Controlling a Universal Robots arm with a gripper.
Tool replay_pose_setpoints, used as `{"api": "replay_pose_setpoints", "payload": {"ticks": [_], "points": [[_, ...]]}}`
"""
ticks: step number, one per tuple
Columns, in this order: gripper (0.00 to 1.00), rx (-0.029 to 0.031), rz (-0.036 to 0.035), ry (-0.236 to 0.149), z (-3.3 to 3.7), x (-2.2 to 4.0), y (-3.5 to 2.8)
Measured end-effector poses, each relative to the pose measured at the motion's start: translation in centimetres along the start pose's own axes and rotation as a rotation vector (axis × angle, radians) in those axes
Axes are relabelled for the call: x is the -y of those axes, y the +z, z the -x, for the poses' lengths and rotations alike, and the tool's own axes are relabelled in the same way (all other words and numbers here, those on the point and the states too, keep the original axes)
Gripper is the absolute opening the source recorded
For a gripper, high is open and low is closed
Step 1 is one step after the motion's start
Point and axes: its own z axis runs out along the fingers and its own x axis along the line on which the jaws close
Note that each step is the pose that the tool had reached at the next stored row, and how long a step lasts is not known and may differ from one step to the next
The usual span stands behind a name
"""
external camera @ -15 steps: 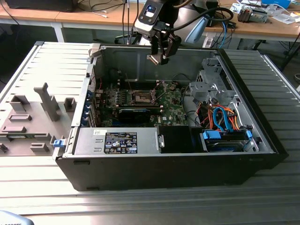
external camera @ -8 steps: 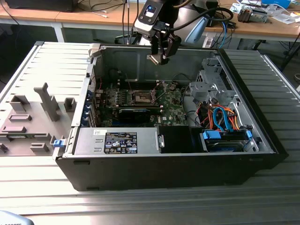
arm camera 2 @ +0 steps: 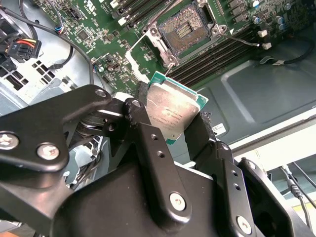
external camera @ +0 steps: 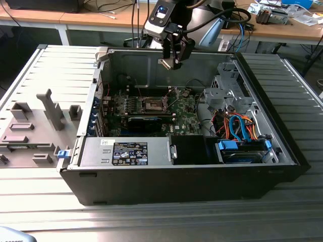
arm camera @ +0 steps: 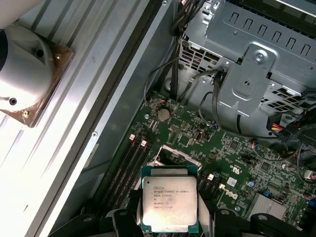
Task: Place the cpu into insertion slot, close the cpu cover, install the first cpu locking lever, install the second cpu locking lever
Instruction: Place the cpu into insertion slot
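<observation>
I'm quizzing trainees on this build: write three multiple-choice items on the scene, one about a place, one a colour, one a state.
1. Where is the cpu? A in the insertion slot; B gripped by the end effector above the circuit board; C on the floor.
2. The circuit board's colour? A green; B red; C white.
3. The insertion slot is: A empty; B filled; C covered.
Answers: B, both wrist views show it gripped; A, green surrounds the socket; A, its bare contacts show.

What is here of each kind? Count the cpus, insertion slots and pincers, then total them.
cpu: 1
insertion slot: 1
pincer: 1
Total: 3
</observation>
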Motion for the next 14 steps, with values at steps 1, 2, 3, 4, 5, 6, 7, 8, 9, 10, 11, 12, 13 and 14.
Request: {"api": "replay_pose_setpoints", "payload": {"ticks": [1,2,3,4,5,6,7,8,9,10,11,12,13,14], "points": [[0.55,0.0001,0.0,0.001,0.0,0.0,0.0],[0.55,0.0001,0.0001,0.001,0.0,0.0,0.0],[0.55,0.0001,0.0001,0.002,0.0,0.0,0.0],[0.55,0.0002,0.0001,0.002,0.0,0.0,0.0],[0.55,0.0003,0.0002,0.003,0.0,0.0,0.0],[0.55,0.0003,0.0002,0.004,0.0,0.0,0.0],[0.55,0.0003,0.0003,0.004,0.0,0.0,0.0],[0.55,0.0004,0.0002,0.005,0.0,0.0,0.0],[0.55,0.0004,0.0003,0.006,0.0,0.0,0.0],[0.55,0.0005,0.0003,0.006,0.0,0.0,0.0],[0.55,0.0005,0.0003,0.007,0.0,0.0,0.0],[0.55,0.0006,0.0004,0.008,0.0,0.0,0.0],[0.55,0.0005,0.0004,0.008,0.0,0.0,0.0],[0.55,0.0006,0.0005,0.009,0.0,0.0,0.0]]}}
